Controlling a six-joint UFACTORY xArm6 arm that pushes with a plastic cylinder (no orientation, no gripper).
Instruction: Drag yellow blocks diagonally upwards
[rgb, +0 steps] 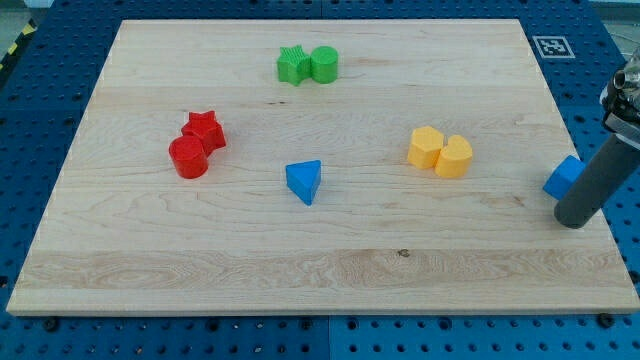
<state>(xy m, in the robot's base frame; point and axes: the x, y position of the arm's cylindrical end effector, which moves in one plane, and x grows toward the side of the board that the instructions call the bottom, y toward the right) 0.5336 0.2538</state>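
Two yellow blocks touching mid-board | my tip far right, beside blue block | pincer: cannot tell

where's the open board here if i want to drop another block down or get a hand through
The widest bare patch is the whole strip along the view's bottom, below the blue triangular block. The top left corner, above the red blocks and left of the green blocks, is free too. It is crowded at the right edge: my tip touches a blue block, well away from the yellow blocks.
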